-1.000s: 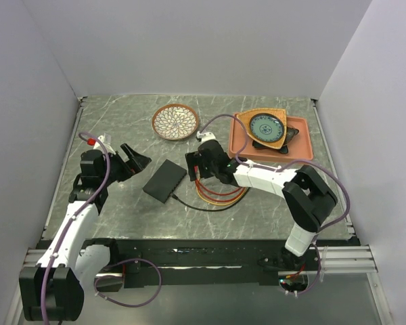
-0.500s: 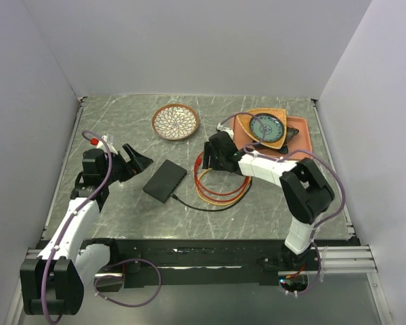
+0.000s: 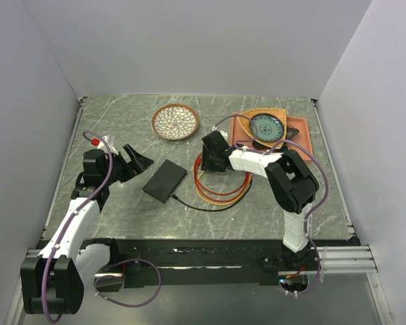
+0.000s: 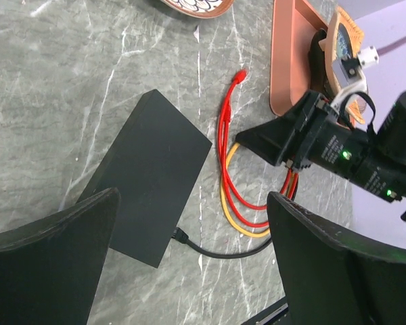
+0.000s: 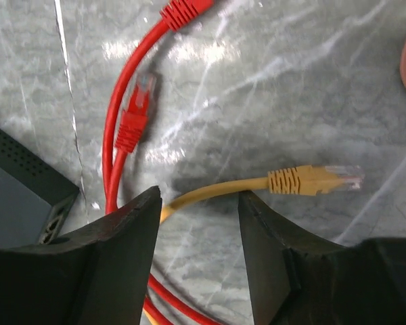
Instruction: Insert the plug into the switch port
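Observation:
The switch is a flat black box lying left of a coil of red and yellow cables. In the right wrist view a yellow plug lies on the table. Its cable runs across the gap at the tips of my right gripper, which is open and narrow, holding nothing. A red plug lies beside it, and the switch's corner shows at the left. My left gripper hangs wide open left of the switch with nothing in it.
A thin black cable leaves the switch's near edge. A patterned bowl sits at the back. An orange tray at the back right holds a blue dish, close behind my right gripper.
My right gripper has come down over the cable ends, and its jaws have narrowed. The left gripper has barely moved.

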Controlling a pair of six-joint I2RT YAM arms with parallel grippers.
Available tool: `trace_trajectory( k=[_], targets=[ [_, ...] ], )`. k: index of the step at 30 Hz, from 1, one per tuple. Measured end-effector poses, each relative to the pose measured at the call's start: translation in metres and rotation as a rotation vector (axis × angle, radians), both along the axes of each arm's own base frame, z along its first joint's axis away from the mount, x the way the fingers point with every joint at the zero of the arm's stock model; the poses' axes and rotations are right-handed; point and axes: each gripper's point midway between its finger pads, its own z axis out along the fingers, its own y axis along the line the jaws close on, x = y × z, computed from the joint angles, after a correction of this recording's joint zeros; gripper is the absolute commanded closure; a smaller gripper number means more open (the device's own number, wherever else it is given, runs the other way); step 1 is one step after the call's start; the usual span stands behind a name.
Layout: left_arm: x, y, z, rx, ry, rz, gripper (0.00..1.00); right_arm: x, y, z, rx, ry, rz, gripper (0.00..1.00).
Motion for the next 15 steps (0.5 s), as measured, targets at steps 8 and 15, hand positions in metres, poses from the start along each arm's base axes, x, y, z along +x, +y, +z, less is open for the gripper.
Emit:
trace_trajectory(
  k=[8, 15],
  targets=[
    [-0.001, -0.001, 0.000, -0.004, -0.001, -0.006, 0.04, 0.017, 0.006, -0.002, -0.050, 0.000, 0.017, 1.00],
    [-0.001, -0.001, -0.001, -0.004, 0.002, -0.006, 0.04, 0.017, 0.005, -0.002, -0.064, 0.003, 0.033, 1.00]
  ],
)
